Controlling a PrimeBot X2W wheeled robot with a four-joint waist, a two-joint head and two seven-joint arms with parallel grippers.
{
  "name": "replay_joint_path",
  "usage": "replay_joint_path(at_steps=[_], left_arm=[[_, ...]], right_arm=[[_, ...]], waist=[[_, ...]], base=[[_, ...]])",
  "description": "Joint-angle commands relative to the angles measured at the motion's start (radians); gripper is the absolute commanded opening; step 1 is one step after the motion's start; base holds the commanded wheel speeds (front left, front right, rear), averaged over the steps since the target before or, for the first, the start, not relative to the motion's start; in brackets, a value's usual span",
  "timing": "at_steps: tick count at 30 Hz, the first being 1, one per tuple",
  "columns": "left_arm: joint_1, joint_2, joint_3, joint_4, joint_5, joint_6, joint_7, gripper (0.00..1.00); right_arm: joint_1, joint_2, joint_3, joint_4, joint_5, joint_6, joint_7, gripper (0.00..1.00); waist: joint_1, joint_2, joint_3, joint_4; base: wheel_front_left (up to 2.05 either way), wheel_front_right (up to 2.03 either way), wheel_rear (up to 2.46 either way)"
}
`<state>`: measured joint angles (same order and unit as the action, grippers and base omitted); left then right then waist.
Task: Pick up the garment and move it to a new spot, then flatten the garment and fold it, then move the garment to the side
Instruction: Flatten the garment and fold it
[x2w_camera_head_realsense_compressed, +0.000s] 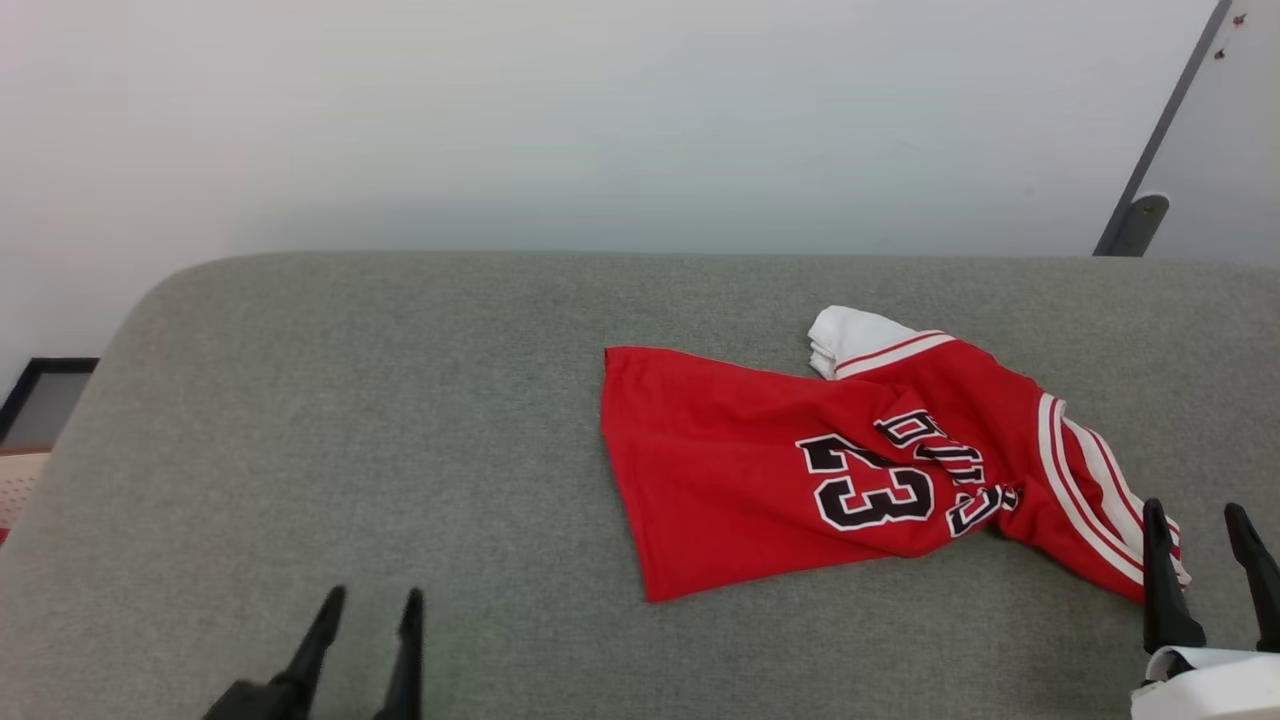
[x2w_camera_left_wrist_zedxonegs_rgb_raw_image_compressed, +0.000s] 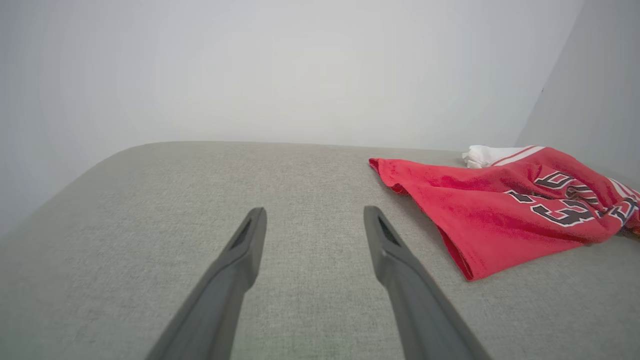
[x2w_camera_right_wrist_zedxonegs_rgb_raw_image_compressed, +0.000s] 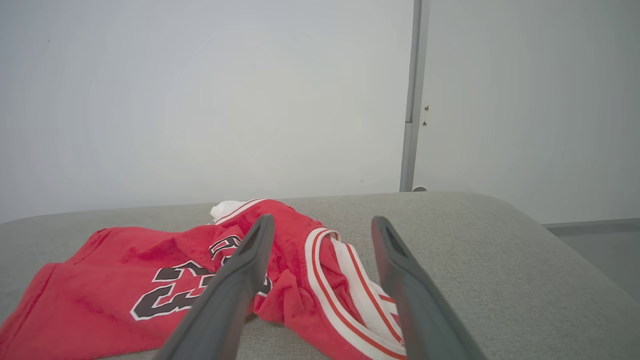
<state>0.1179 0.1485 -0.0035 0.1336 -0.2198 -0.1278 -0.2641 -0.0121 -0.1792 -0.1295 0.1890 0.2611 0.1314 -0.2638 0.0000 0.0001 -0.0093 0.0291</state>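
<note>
Before a pale wall (x2w_camera_head_realsense_compressed: 600, 120), the grey cushion (x2w_camera_head_realsense_compressed: 350, 420) holds the garment (x2w_camera_head_realsense_compressed: 740, 470); left pincer (x2w_camera_head_realsense_compressed: 375, 595) and right pincer (x2w_camera_head_realsense_compressed: 1194, 508) gape.

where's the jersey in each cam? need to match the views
Head view: garment right of centre on the grey surface, its striped end by the right tool.
Left wrist view: garment at the right edge, beyond and to the right of the left tool.
Right wrist view: garment lower left to centre, partly behind the right tool.
Shared landmark: black number 23.
</note>
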Motion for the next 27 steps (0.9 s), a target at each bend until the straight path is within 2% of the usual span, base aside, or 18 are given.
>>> replay_joint_path(at_steps=[1, 9, 13, 17, 22, 27], left_arm=[[-0.028, 0.012, -0.023, 0.007, -0.002, -0.003, 0.000, 1.00], [-0.249, 0.087, -0.152, 0.109, -0.035, -0.003, 0.002, 1.00], [-0.486, 0.147, -0.287, 0.213, -0.102, -0.003, 0.086, 1.00], [-0.725, 0.188, -0.423, 0.333, -0.226, -0.003, 0.257, 1.00], [-0.971, 0.241, -0.594, 0.462, -0.457, -0.002, 0.551, 1.00], [-1.149, 0.275, -0.662, 0.573, -0.639, -0.002, 0.788, 1.00]], right_arm=[[-0.016, 0.007, 0.005, -0.004, -0.002, -0.001, -0.001, 1.00], [-0.062, 0.029, 0.035, -0.011, 0.022, -0.001, -0.001, 1.00], [-0.100, 0.051, 0.044, -0.011, 0.039, -0.001, -0.001, 1.00], [-0.141, 0.073, 0.049, -0.006, 0.061, -0.001, -0.001, 1.00], [-0.192, 0.101, 0.054, 0.002, 0.085, -0.001, -0.001, 1.00], [-0.222, 0.120, 0.061, 0.015, 0.104, -0.001, -0.001, 1.00]], waist=[[0.0000, -0.0001, 0.008, -0.009], [0.0000, -0.0001, 0.101, -0.084], [0.0000, -0.0001, 0.174, -0.160], [0.0000, -0.0001, 0.253, -0.250], [0.0000, -0.0001, 0.339, -0.365], [0.0000, -0.0001, 0.390, -0.460]], base=[[0.00, 0.00, 0.00], [0.00, 0.00, 0.00], [0.00, 0.00, 0.00], [0.00, 0.00, 0.00], [0.00, 0.00, 0.00], [0.00, 0.00, 0.00]])
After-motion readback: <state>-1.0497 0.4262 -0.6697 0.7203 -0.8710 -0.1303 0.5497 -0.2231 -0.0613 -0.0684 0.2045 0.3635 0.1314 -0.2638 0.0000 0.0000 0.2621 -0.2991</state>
